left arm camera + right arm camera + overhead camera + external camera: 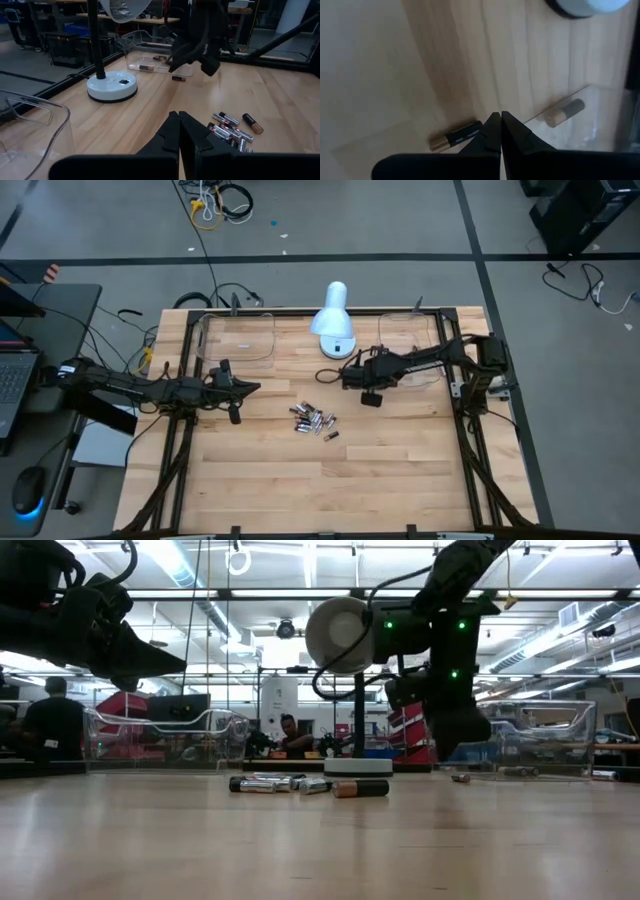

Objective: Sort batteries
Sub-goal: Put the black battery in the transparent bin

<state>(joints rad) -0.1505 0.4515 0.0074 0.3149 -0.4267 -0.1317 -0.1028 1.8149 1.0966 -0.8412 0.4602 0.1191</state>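
- A small cluster of batteries (313, 420) lies near the middle of the wooden surface (330, 490), some silvery, some dark with coppery ends, most touching or just beside each other.
- One dark battery with a copper end (331, 435) lies slightly apart from the cluster, on the side nearer the front edge.
- From table height, the cluster shows as a low row of cylinders (280, 783) lying on their sides, with the copper-ended one (360, 788) nearest the camera.
- Another dark, copper-ended battery (456, 137) lies on the bare wood just outside the wall of a clear plastic tray (580, 130), right below the right claw (496, 122).
- Inside that tray lies at least one more battery (564, 112), brown and grey.
- The right claw (373, 375) is closed and empty, hanging above the surface between the lamp base and the right tray (415, 345).
- The left claw (254, 389) is also closed and holds nothing; it hovers to the left of the cluster, pointing toward it.
- A second clear tray (237, 338) sits at the back left of the surface.
- A white desk lamp (333, 322) stands between the two trays at the back.
- People (52, 725) show in the room beyond.
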